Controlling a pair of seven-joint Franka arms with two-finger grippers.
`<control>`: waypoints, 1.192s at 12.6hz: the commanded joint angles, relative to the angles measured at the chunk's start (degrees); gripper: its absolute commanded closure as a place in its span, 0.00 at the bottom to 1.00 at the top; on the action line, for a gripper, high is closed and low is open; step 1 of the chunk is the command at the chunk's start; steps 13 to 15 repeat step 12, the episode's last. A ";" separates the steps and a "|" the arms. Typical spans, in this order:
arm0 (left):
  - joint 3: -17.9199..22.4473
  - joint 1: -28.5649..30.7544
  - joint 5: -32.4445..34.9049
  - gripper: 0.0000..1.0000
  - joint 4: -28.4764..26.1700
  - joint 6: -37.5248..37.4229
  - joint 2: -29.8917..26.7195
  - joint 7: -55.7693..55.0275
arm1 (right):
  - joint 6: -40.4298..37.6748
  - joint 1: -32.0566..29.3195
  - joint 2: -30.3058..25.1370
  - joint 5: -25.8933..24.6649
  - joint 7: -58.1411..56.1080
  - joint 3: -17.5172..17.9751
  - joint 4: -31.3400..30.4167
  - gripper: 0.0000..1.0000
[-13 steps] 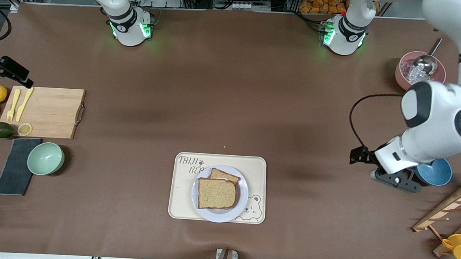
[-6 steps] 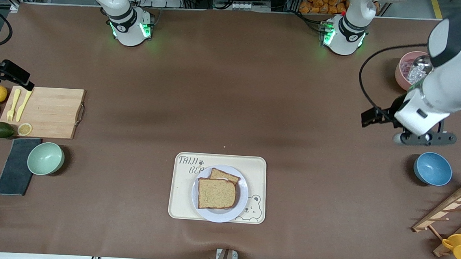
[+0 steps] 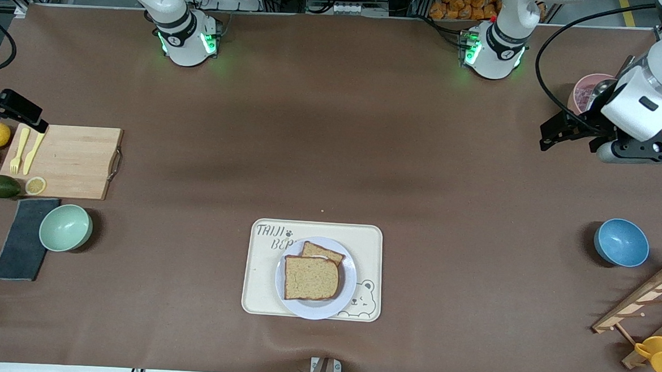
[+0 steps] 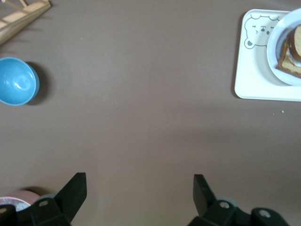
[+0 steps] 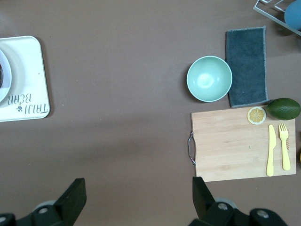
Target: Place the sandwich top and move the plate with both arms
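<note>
While the sandwich top lies on the plate, itself on the cream tray at the counter edge nearest the front camera, both arms stand well apart from it. Left gripper, jaws wide and empty, hangs over bare counter beside the pink bowl; right gripper, likewise wide and empty, hangs above the cutting board's end of the counter. Judged remaining: moving the plate. Each gripper should approach a different side of the rim, close evenly, and lift level so the slices do not slide.
</note>
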 commanded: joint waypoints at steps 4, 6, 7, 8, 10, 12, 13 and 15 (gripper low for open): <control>-0.02 0.37 1.63 0.00 0.84 -0.65 0.38 8.56 | -1.90 1.31 0.50 -0.86 1.03 -0.80 1.99 0.00; -0.10 0.55 1.63 0.00 0.84 -0.73 0.29 7.86 | -1.81 1.39 0.41 -0.86 1.03 -0.80 1.99 0.00; -0.02 0.55 1.63 0.00 0.84 -0.73 0.29 7.86 | -1.81 1.39 0.41 -0.86 1.03 -0.80 1.99 0.00; -0.02 0.64 1.63 0.00 0.84 -0.73 0.29 7.86 | -1.81 1.31 0.41 -0.86 1.03 -0.80 1.99 0.00; -0.01 1.42 1.71 0.00 0.75 -0.73 0.20 7.86 | -1.81 1.30 0.41 -1.03 1.03 -0.45 1.99 0.00; -0.02 1.52 1.71 0.00 0.67 -0.82 0.03 7.86 | -1.99 1.30 0.33 -0.95 1.11 -0.02 1.99 0.00; -0.02 1.52 1.71 0.00 0.67 -0.82 0.03 7.86 | -1.99 1.30 0.33 -0.95 1.11 -0.02 1.99 0.00; -0.02 1.52 1.71 0.00 0.67 -0.82 0.03 7.86 | -1.99 1.30 0.33 -0.95 1.11 -0.02 1.99 0.00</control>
